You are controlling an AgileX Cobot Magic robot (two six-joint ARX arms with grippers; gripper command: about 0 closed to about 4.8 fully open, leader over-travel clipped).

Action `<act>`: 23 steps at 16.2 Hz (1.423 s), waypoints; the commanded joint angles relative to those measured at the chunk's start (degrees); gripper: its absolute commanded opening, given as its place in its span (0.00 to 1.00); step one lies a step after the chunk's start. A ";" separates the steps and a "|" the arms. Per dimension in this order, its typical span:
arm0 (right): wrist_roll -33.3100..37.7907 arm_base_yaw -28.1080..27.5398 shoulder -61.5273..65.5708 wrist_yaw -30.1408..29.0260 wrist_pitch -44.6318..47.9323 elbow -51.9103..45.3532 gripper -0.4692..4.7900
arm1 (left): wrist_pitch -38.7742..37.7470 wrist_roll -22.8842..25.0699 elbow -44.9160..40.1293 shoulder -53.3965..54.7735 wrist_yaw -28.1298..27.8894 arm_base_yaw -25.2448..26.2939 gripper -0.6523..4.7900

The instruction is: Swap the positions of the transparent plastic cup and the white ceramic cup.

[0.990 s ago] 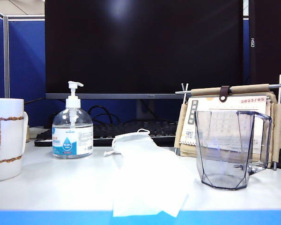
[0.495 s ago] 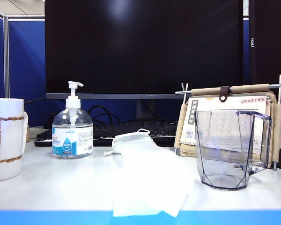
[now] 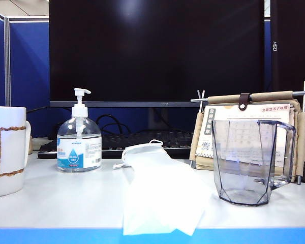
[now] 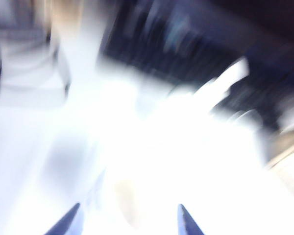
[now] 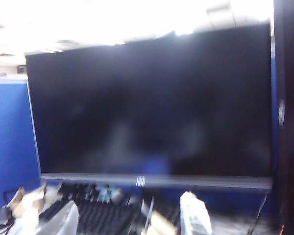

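the white ceramic cup [image 3: 6, 151] is standing at the far left edge of the table [image 3: 56, 203] in the exterior view, partly cut off by the frame, and the transparent plastic cup [image 3: 251, 161] is standing at the right, well apart from it; neither cup is being held, and no arm is showing in the exterior view, so the swap is looking not yet begun; the left gripper [image 4: 127, 220] is showing two dark fingertips standing apart over a glaring, smeared white patch, so it is reading as open and empty; the right gripper [image 5: 132, 218] is showing pale fingertips spread wide with nothing between them, pointing level toward the monitor [image 5: 147, 107] rather than down at the table.

the main risk is lying between the cups: a white face mask [image 3: 155, 183] is sprawling across the middle of the table, and a pump bottle [image 3: 79, 142] is standing near the ceramic cup; a cup carried low is likely to be dragging the mask or tipping the bottle; the clear cup is looking light and slick, so a grip on its faceted wall is likely to be slipping; the desk calendar [image 3: 246, 129] is sitting close behind it, crowding any reach from the rear; the left wrist view is too blurred to be guiding a precise approach.
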 commanded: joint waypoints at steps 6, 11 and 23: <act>-2.67 -0.04 8.61 -0.02 -2.47 10.84 0.63 | -0.33 1.92 7.13 22.67 4.63 -0.31 0.70; -2.67 -0.04 8.68 0.39 -2.54 10.82 0.63 | 0.09 2.27 7.10 26.18 5.44 -0.31 0.70; -2.38 0.09 18.75 -6.47 -12.87 10.73 0.63 | 0.26 7.37 7.13 32.68 7.15 -0.33 0.11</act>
